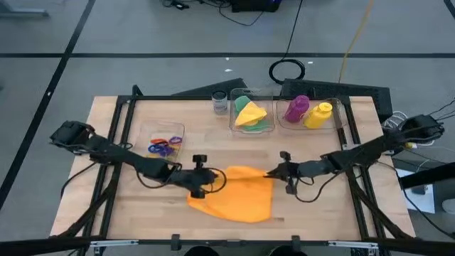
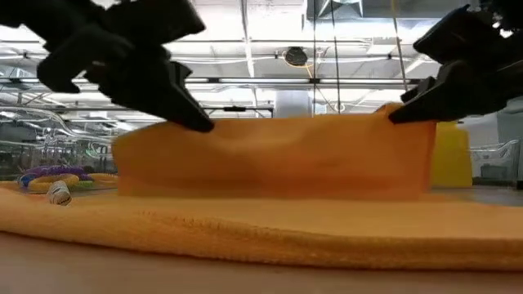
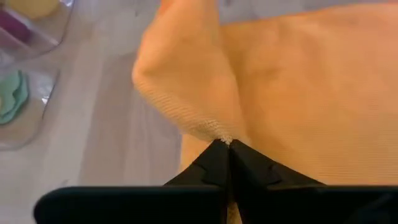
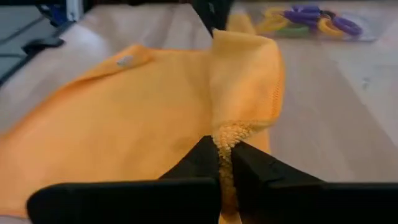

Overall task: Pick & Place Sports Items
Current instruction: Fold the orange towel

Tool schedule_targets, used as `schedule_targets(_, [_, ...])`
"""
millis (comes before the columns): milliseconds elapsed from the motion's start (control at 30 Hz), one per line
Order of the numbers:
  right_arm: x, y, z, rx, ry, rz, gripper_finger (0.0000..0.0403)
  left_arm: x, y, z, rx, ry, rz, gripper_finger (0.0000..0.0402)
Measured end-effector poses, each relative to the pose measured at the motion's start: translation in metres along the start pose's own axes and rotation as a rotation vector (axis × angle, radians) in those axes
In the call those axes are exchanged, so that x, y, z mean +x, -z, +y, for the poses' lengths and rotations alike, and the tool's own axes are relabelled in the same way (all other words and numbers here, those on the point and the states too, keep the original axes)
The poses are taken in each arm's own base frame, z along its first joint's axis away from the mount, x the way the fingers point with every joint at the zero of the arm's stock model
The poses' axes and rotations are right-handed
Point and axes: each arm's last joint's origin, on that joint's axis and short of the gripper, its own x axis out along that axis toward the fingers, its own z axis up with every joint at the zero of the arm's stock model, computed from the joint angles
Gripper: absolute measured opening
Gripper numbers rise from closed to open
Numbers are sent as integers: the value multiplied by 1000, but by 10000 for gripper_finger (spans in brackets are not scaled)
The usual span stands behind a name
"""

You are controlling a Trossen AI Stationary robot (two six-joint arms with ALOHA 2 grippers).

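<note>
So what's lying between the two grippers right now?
The lifted edge of the orange cloth spans from the left gripper to the right gripper, each pinching a corner; the low view shows it best.

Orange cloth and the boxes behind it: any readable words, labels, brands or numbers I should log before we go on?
None can be read.
Orange cloth: a small pale tag on one edge, shown in the right wrist view, too blurred to read.
Purple bottle and yellow bottle: no legible label.
Small glass jar: nothing legible.
Left tool and right tool, both pinching the cloth: no markings visible.
</note>
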Motion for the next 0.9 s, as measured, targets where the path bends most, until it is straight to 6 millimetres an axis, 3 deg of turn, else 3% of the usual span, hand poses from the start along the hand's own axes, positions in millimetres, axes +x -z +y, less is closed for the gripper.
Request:
schedule_targets(467, [-6, -2, 30, 8, -70, -54, 0, -16, -4, -28, -47, 50, -7, 0])
schedule_targets(900, [27, -1, 63, -33, -110, 30, 0, -23, -3, -44, -82, 172, -12, 0])
